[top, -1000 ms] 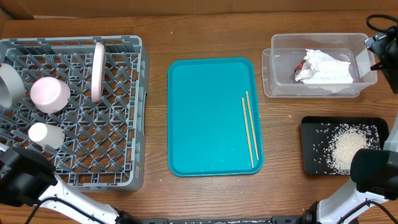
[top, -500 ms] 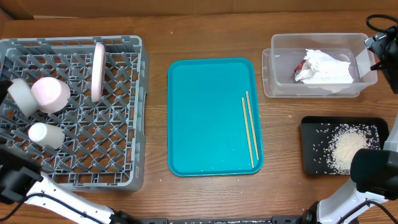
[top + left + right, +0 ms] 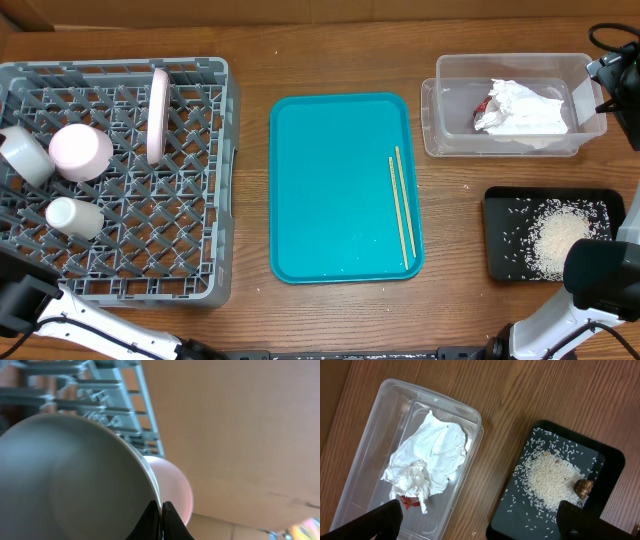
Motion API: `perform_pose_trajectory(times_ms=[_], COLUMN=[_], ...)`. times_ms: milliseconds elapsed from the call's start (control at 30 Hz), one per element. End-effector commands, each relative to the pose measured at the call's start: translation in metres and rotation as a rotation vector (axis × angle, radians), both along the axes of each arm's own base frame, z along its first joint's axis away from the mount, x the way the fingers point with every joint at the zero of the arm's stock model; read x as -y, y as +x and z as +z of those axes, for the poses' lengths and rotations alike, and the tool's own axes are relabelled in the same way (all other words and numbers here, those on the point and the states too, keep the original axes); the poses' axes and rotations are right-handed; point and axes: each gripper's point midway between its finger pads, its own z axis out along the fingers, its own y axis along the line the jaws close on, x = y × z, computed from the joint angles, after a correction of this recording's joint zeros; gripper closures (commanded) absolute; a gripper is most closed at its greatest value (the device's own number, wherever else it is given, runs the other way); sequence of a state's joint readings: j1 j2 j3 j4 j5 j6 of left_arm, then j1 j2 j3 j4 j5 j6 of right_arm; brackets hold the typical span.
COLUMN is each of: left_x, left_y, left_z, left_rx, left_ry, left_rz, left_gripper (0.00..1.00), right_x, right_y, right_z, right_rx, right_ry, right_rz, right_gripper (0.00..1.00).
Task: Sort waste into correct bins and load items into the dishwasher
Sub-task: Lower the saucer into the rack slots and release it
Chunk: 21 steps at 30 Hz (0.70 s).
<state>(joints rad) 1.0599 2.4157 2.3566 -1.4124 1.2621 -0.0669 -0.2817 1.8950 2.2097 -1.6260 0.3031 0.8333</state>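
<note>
My left gripper (image 3: 161, 510) is shut on the rim of the grey-green saucer-bowl (image 3: 75, 480), which it holds tilted at the left edge of the grey dish rack (image 3: 200, 180). The saucer-bowl (image 3: 22, 155) sits just left of the small pink bowl (image 3: 80, 150). The pink plate (image 3: 158, 115) stands on edge in the rack, and the white cup (image 3: 75, 216) lies in it. Two chopsticks (image 3: 402, 205) lie on the teal tray (image 3: 330, 190). My right gripper (image 3: 482, 520) is open and empty, high above the clear tub (image 3: 365, 460) and the black tray (image 3: 605, 460).
The clear tub (image 3: 450, 130) holds the white napkin (image 3: 525, 108) and the red wrapper (image 3: 407, 502). The black tray (image 3: 500, 240) holds rice (image 3: 555, 240) and a brown scrap (image 3: 583, 487). A few stray rice grains lie on the wooden table.
The saucer-bowl in my left gripper has moved down and tilted beside the pink bowl at the rack's left edge. The right arm has not moved.
</note>
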Motion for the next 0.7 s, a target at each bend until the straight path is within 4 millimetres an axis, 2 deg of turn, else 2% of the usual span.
perform_pose_trajectory(times_ms=[0,233,400,667], left_x=[0.006,0.002,0.001,-0.004], left_y=[0.007,0.0,-0.005,-0.014], left_z=[0.008,0.0,-0.018,-0.029], left_rx=[0.102,0.052,-0.048,-0.118], left_ry=[-0.008,-0.009,0.023,0.038], left_rz=[-0.03,-0.015,-0.009,0.006], left_gripper=[0.96,0.96,0.96,0.96], right_x=[0.002,0.002,0.002,0.002], right_y=[-0.003,-0.003,-0.003,-0.003], right_z=[0.009,0.009,0.009,0.009], right_rx=[0.02,0.02,0.02,0.02], right_ry=[-0.017,-0.017,-0.017,-0.017], right_rz=[-0.003,-0.003,-0.003,-0.003], right_gripper=[0.0,0.0,0.0,0.0])
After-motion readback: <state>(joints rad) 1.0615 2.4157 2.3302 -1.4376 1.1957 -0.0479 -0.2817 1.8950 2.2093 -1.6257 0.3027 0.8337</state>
